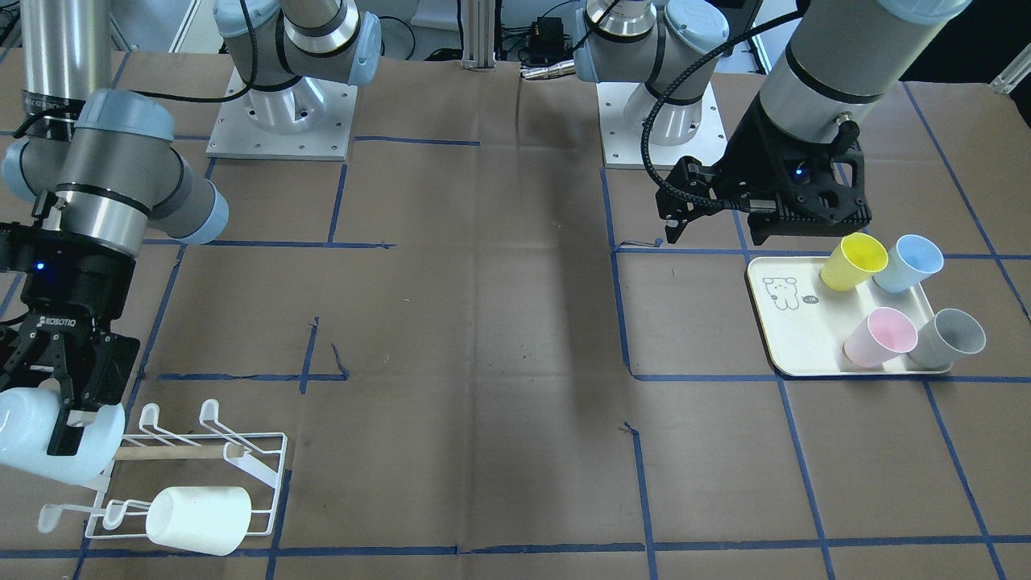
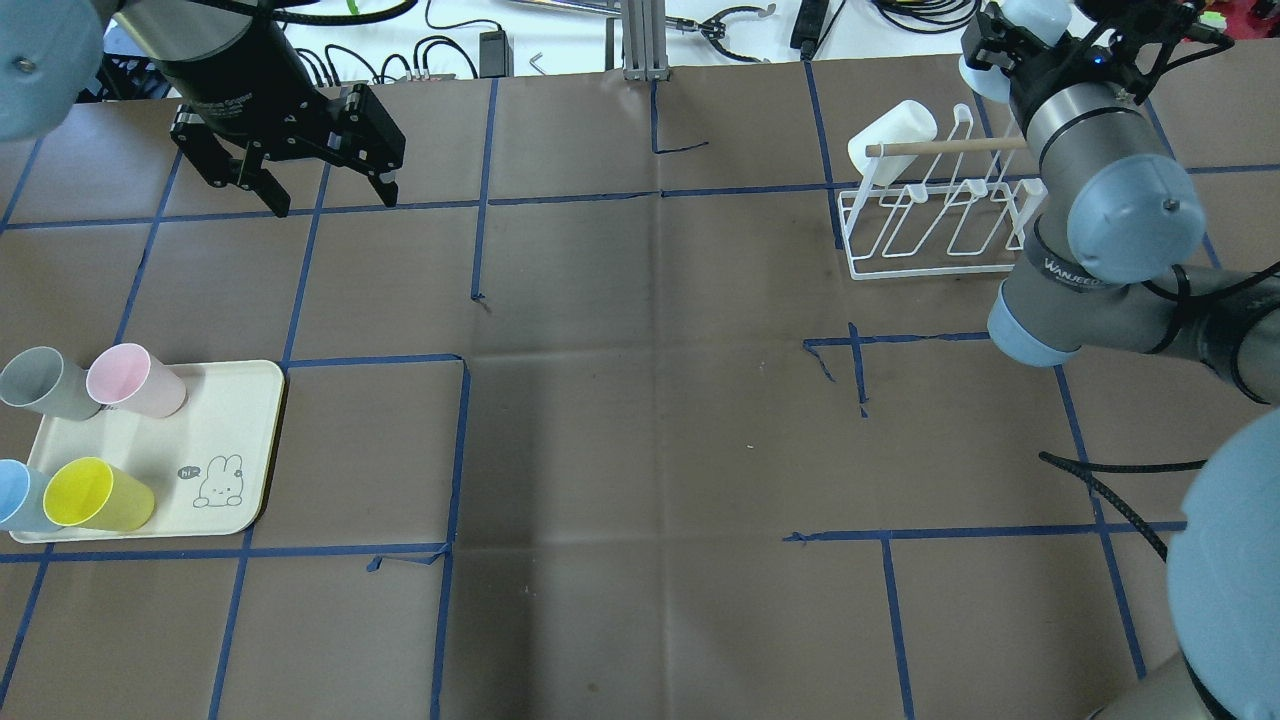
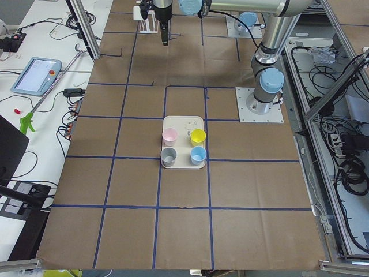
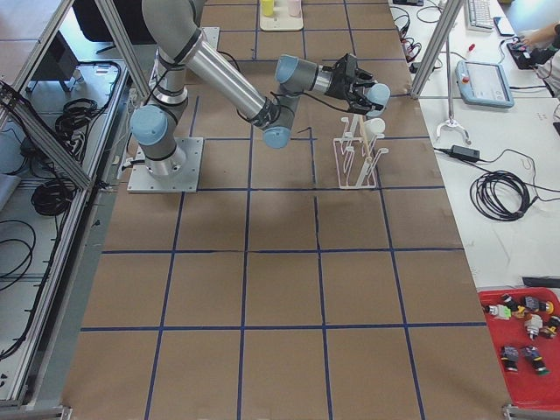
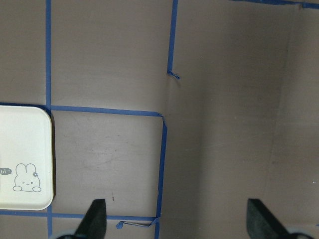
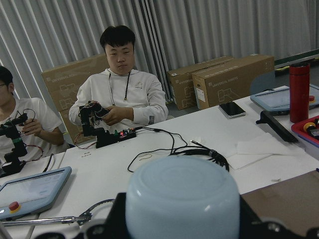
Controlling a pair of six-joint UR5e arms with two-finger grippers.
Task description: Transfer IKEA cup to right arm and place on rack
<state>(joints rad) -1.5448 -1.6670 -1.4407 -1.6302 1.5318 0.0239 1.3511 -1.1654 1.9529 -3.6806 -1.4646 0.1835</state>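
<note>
My right gripper is shut on a pale blue-white cup, held on its side just beyond the far end of the white wire rack. In the overhead view the gripper and cup are above the rack and its wooden dowel. The right wrist view shows the cup's base between the fingers. A white cup hangs on a rack prong. My left gripper is open and empty over bare table; its fingertips show in the left wrist view.
A cream tray with a rabbit print holds grey, pink, blue and yellow cups at the table's left front. Blue tape lines mark the brown table. Operators sit beyond the far edge.
</note>
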